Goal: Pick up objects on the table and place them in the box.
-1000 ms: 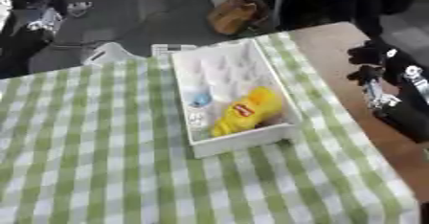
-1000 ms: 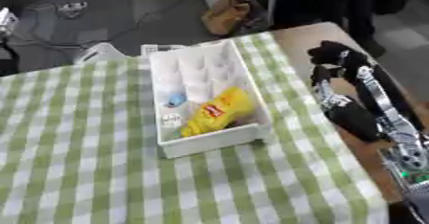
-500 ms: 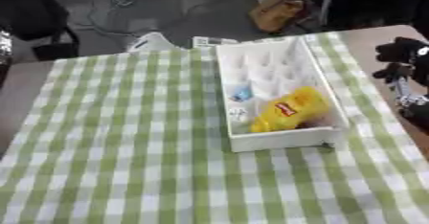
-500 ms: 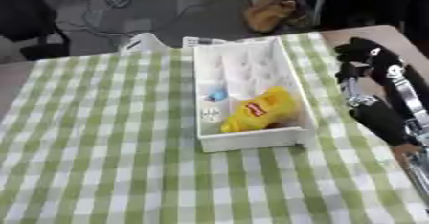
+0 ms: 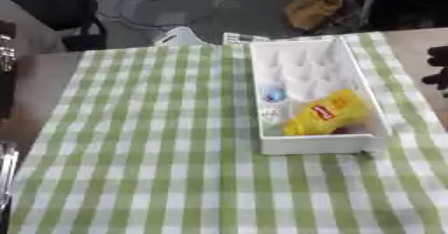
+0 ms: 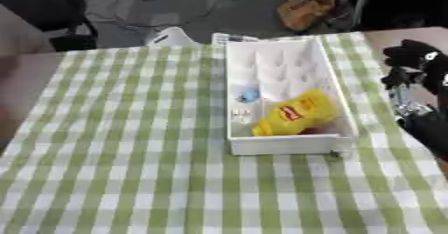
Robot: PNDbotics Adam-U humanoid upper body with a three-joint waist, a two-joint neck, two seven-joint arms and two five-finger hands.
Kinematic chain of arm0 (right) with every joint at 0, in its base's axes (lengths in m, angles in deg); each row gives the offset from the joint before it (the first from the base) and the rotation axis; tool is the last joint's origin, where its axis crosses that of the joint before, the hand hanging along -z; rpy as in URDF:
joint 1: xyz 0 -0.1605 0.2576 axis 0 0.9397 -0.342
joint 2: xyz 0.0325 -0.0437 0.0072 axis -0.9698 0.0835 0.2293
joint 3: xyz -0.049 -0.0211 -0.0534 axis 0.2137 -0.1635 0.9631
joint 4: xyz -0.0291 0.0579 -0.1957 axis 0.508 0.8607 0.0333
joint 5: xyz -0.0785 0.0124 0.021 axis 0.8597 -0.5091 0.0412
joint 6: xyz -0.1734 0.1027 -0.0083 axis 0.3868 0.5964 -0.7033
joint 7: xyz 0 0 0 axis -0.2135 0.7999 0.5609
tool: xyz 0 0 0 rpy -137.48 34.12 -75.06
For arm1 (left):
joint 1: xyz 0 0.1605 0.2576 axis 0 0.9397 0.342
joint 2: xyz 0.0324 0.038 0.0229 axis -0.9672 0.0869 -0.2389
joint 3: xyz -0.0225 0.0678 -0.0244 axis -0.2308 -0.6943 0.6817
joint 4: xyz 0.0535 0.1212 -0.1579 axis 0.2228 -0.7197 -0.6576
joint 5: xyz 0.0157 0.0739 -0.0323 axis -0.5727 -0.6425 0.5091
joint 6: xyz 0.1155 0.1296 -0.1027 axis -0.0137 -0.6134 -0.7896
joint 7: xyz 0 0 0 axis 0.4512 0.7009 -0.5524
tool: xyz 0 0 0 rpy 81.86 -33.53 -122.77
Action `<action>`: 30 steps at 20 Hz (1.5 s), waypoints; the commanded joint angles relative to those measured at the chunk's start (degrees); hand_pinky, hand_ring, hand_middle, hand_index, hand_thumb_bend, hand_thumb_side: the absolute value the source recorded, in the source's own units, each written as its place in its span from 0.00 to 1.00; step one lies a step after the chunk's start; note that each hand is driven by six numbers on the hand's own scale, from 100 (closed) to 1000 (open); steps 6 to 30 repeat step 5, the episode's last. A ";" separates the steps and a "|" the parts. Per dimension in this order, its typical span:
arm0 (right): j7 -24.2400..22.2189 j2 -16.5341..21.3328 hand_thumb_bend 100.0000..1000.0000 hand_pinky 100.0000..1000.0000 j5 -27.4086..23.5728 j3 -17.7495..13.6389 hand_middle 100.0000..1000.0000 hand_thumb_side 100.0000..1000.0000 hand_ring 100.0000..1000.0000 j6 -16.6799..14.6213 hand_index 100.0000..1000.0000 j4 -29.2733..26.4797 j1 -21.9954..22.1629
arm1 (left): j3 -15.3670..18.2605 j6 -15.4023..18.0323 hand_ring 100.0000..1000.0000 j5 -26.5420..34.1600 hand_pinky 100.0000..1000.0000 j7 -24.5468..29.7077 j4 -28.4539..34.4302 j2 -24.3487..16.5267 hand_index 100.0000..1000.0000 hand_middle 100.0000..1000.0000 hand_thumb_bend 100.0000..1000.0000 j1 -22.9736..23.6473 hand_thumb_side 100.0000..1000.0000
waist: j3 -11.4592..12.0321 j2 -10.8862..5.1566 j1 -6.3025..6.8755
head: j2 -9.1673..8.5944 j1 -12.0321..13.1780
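Evidently the head has swung left: against the views a second ago the whole scene sits further right and the left edge of the table (image 5: 39,85) now shows bare brown wood beside the cloth. That is a move of the camera, not of the things; the box keeps its place on the cloth and its contents look unchanged.

At the far left edge a dark metallic strip shows, part of the left hand, which is only just in view. The green-and-white checked cloth (image 5: 140,143) lies soft and flat across most of the table, and no loose object shows on its left or middle part, so I judge little or nothing remains to pick up within sight.

Toward the table's right side, running back to the far edge, stands the white box (image 6: 280,145), a long rigid tray with thin walls and moulded hollows in its far half. In its near end lies a yellow mustard squeeze bottle, glossy with a red label, tilted against the right wall; a small blue thing (image 6: 249,96) lies by the left wall.

At the right edge the right hand (image 6: 409,60) hangs black and jointed, fingers held open, holding nothing, clear of the box.
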 commanded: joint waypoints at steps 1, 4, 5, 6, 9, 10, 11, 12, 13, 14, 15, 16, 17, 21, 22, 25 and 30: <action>0.33 1.01 0.00 0.68 -0.33 -0.72 0.77 0.53 0.81 -0.19 0.93 -1.17 0.07 | -0.50 1.79 0.79 3.43 0.84 -3.47 0.21 -1.14 0.79 0.71 0.10 -0.06 1.00 | 0.20 -1.63 -1.09 | 0.37 0.26; 0.42 1.15 0.00 0.68 -0.41 -0.80 0.77 0.53 0.81 -0.23 0.93 -1.85 0.68 | -1.36 3.66 0.79 6.79 0.84 -6.69 -0.81 -1.67 0.79 0.70 0.10 0.18 1.00 | 0.28 -1.60 -1.14 | 0.44 0.24; 0.45 1.17 0.00 0.68 -0.43 -0.82 0.77 0.53 0.81 -0.20 0.93 -2.00 0.82 | -1.55 4.43 0.78 9.66 0.84 -7.79 -1.09 -2.09 0.79 0.70 0.09 0.28 1.00 | 0.30 -1.57 -1.14 | 0.44 0.26; 0.45 1.17 0.00 0.68 -0.43 -0.82 0.77 0.53 0.81 -0.20 0.93 -2.00 0.82 | -1.55 4.43 0.78 9.66 0.84 -7.79 -1.09 -2.09 0.79 0.70 0.09 0.28 1.00 | 0.30 -1.57 -1.14 | 0.44 0.26; 0.45 1.17 0.00 0.68 -0.43 -0.82 0.77 0.53 0.81 -0.20 0.93 -2.00 0.82 | -1.55 4.43 0.78 9.66 0.84 -7.79 -1.09 -2.09 0.79 0.70 0.09 0.28 1.00 | 0.30 -1.57 -1.14 | 0.44 0.26; 0.45 1.17 0.00 0.68 -0.43 -0.82 0.77 0.53 0.81 -0.20 0.93 -2.00 0.82 | -1.55 4.43 0.78 9.66 0.84 -7.79 -1.09 -2.09 0.79 0.70 0.09 0.28 1.00 | 0.30 -1.57 -1.14 | 0.44 0.26; 0.45 1.17 0.00 0.68 -0.43 -0.82 0.77 0.53 0.81 -0.20 0.93 -2.00 0.82 | -1.55 4.43 0.78 9.66 0.84 -7.79 -1.09 -2.09 0.79 0.70 0.09 0.28 1.00 | 0.30 -1.57 -1.14 | 0.44 0.26; 0.45 1.17 0.00 0.68 -0.43 -0.82 0.77 0.53 0.81 -0.20 0.93 -2.00 0.82 | -1.55 4.43 0.78 9.66 0.84 -7.79 -1.09 -2.09 0.79 0.70 0.09 0.28 1.00 | 0.30 -1.57 -1.14 | 0.44 0.26; 0.45 1.17 0.00 0.68 -0.43 -0.82 0.77 0.53 0.81 -0.20 0.93 -2.00 0.82 | -1.55 4.43 0.78 9.66 0.84 -7.79 -1.09 -2.09 0.79 0.70 0.09 0.28 1.00 | 0.30 -1.57 -1.14 | 0.44 0.26; 0.45 1.17 0.00 0.68 -0.43 -0.82 0.77 0.53 0.81 -0.20 0.93 -2.00 0.82 | -1.55 4.43 0.78 9.66 0.84 -7.79 -1.09 -2.09 0.79 0.70 0.09 0.28 1.00 | 0.30 -1.57 -1.14 | 0.44 0.26; 0.45 1.17 0.00 0.68 -0.43 -0.82 0.77 0.53 0.81 -0.20 0.93 -2.00 0.82 | -1.55 4.43 0.78 9.66 0.84 -7.79 -1.09 -2.09 0.79 0.70 0.09 0.28 1.00 | 0.30 -1.57 -1.14 | 0.44 0.26; 0.45 1.17 0.00 0.68 -0.43 -0.82 0.77 0.53 0.81 -0.20 0.93 -2.00 0.82 | -1.55 4.43 0.78 9.66 0.84 -7.79 -1.09 -2.09 0.79 0.70 0.09 0.28 1.00 | 0.30 -1.57 -1.14 | 0.44 0.26; 0.45 1.17 0.00 0.68 -0.43 -0.82 0.77 0.53 0.81 -0.20 0.93 -2.00 0.82 | -1.55 4.43 0.78 9.66 0.84 -7.79 -1.09 -2.09 0.79 0.70 0.09 0.28 1.00 | 0.30 -1.57 -1.14 | 0.44 0.26; 0.45 1.17 0.00 0.68 -0.43 -0.82 0.77 0.53 0.81 -0.20 0.93 -2.00 0.82 | -1.55 4.43 0.78 9.66 0.84 -7.79 -1.09 -2.09 0.79 0.70 0.09 0.28 1.00 | 0.30 -1.57 -1.14 | 0.44 0.26; 0.45 1.17 0.00 0.68 -0.43 -0.82 0.77 0.53 0.81 -0.20 0.93 -2.00 0.82 | -1.55 4.43 0.78 9.66 0.84 -7.79 -1.09 -2.09 0.79 0.70 0.09 0.28 1.00 | 0.30 -1.57 -1.14 | 0.44 0.26; 0.45 1.17 0.00 0.68 -0.43 -0.82 0.77 0.53 0.81 -0.20 0.93 -2.00 0.82 | -1.55 4.43 0.78 9.66 0.84 -7.79 -1.09 -2.09 0.79 0.70 0.09 0.28 1.00 | 0.30 -1.57 -1.14 | 0.44 0.26; 0.45 1.17 0.00 0.68 -0.43 -0.82 0.77 0.53 0.81 -0.20 0.93 -2.00 0.82 | -1.55 4.43 0.78 9.66 0.84 -7.79 -1.09 -2.09 0.79 0.70 0.09 0.28 1.00 | 0.30 -1.57 -1.14 | 0.44 0.26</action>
